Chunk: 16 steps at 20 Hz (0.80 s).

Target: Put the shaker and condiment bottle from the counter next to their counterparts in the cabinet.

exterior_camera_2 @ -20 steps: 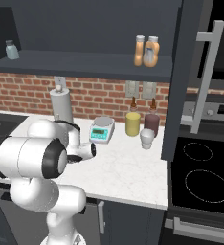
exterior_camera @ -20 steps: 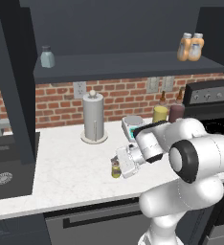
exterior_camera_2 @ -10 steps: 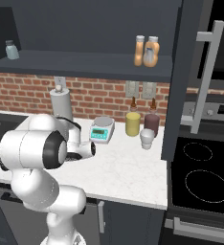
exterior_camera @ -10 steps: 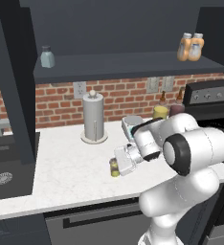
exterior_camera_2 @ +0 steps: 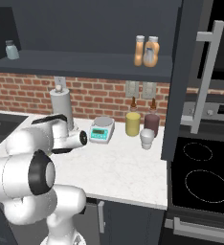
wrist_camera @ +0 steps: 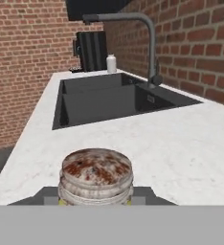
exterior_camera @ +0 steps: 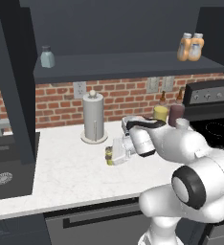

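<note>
The yellow-olive shaker point(exterior_camera: 108, 156) is low over the white counter point(exterior_camera: 61, 177), in front of the paper-towel roll, with my gripper point(exterior_camera: 115, 152) shut on it. In the hand view its mottled rust-brown and whitish cap point(wrist_camera: 96, 170) sits between my dark fingertips point(wrist_camera: 47, 197). On the dark cabinet shelf point(exterior_camera: 128, 64), two orange bottles point(exterior_camera: 190, 47) with white labels stand side by side at the right end; I cannot tell which is which. The pale blue-grey shaker point(exterior_camera: 47, 56) stands alone at the shelf's left end. The right base view shows these bottles point(exterior_camera_2: 146, 50) and that shaker point(exterior_camera_2: 11, 49) too.
A paper-towel roll point(exterior_camera: 94, 117) stands just behind the gripper. A scale point(exterior_camera_2: 102, 130), a yellow jar point(exterior_camera_2: 132, 123), a dark bottle point(exterior_camera_2: 151, 123) and a white cup point(exterior_camera_2: 146, 139) crowd the counter's right. A black sink point(wrist_camera: 109, 98) with a faucet point(wrist_camera: 142, 28) lies left; a stove point(exterior_camera_2: 205, 177) is right.
The gripper has carried the shaker a little up and to the left. The arm's elbow has swung lower and to the right in the left base view.
</note>
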Available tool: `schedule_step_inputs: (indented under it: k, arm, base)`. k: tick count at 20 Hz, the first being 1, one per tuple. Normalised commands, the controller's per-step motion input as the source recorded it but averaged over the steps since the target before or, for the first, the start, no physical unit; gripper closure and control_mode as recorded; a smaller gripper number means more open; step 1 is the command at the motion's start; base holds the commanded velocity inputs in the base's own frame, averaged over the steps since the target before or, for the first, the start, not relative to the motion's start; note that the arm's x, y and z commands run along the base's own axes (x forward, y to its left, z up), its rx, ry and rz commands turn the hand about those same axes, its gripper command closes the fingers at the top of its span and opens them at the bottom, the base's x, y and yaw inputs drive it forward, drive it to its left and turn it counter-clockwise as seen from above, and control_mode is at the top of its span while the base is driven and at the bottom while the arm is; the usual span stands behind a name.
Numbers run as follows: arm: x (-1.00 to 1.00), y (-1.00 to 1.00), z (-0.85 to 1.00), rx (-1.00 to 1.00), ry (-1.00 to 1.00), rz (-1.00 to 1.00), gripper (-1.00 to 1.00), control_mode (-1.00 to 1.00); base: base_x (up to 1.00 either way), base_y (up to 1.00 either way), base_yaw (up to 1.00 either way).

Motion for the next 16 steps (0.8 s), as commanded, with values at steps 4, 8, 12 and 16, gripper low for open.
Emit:
schedule_step_inputs:
  k: [4,8,12,16]
  arm:
    - [-0.03,0.38,0.58,-0.08,-0.07,-0.21,1.0,-1.0]
    - [-0.14,0.18,0.57,-0.01,-0.12,-0.18,1.0,-1.0]
    - [-0.17,0.05,0.73,0.0,-0.09,-0.2,1.0,-1.0]
    - [-0.03,0.0,0.77,0.0,-0.01,-0.21,1.0,-1.0]
  base:
    - [0.0,0.0,0.0]
    - [0.0,0.0,0.0]
    - [0.0,0.0,0.0]
    - [0.0,0.0,0.0]
